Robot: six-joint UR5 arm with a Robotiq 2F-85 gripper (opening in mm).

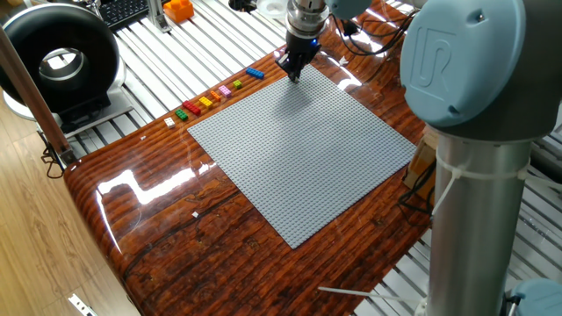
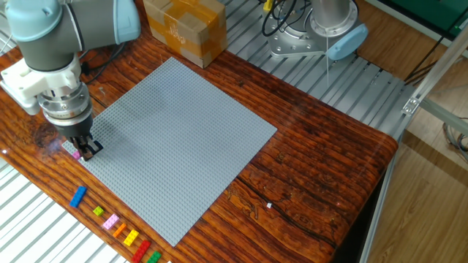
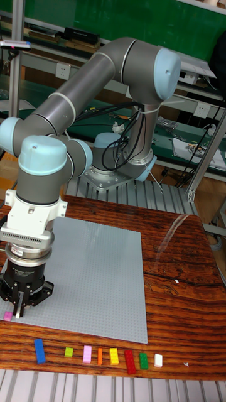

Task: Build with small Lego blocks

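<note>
The hand (image 2: 88, 150) points straight down at the corner of the grey baseplate (image 2: 175, 139), its fingers close together around a small white brick (image 2: 76, 154) that sits right at the plate's edge; whether they press on it or only flank it cannot be told. In the tall fixed view a pink brick (image 3: 7, 316) peeks out just beside the fingertips.

The other small Lego blocks lie in a row on the wooden table (image 2: 322, 168) along the plate's near edge, apart from one another: a blue brick (image 3: 39, 350), a green-yellow one (image 3: 69, 353), a pink one (image 3: 87, 354), a thin orange one (image 3: 100, 356), a yellow one (image 3: 114, 356), a red one (image 3: 130, 361), a green one (image 3: 143, 360) and a white one (image 3: 158, 360).

A cardboard box (image 2: 184, 28) stands beyond the plate's far corner.
</note>
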